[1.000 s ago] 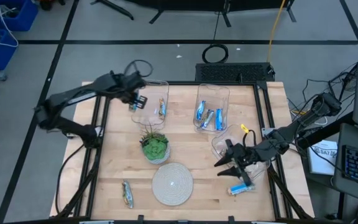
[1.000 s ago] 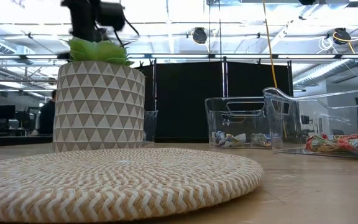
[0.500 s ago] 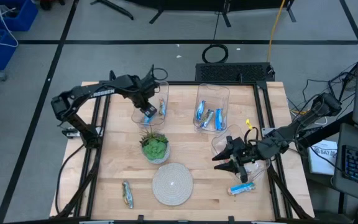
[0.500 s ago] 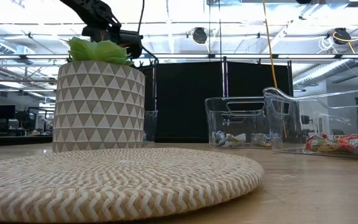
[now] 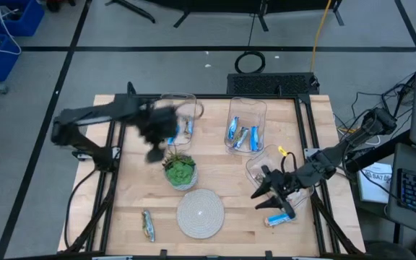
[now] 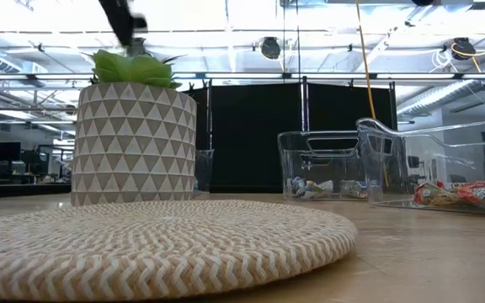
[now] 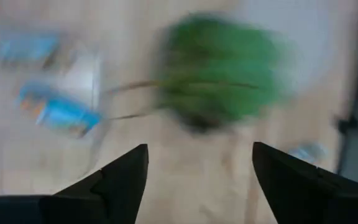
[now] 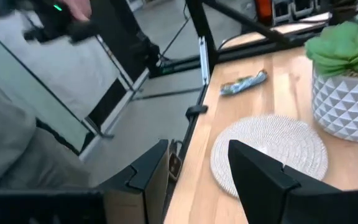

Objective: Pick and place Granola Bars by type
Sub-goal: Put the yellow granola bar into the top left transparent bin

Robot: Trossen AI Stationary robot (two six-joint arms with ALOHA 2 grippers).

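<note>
With its fingers apart and empty, the left gripper point(image 5: 152, 144) swings above the potted plant point(image 5: 180, 170) — the right gripper point(image 5: 271, 193), fingers apart too, hovers beside a blue bar point(image 5: 279, 219), likely its next pick.

The left tool point(image 5: 152, 137) is a motion smear from above, its fingers unreadable. Its wrist view blurs the green potted plant point(image 7: 222, 78) and a bright blue wrapped bar point(image 7: 61, 112). At surface height, the triangle-patterned pot point(image 6: 133, 143) hides whatever stands behind it.
</note>
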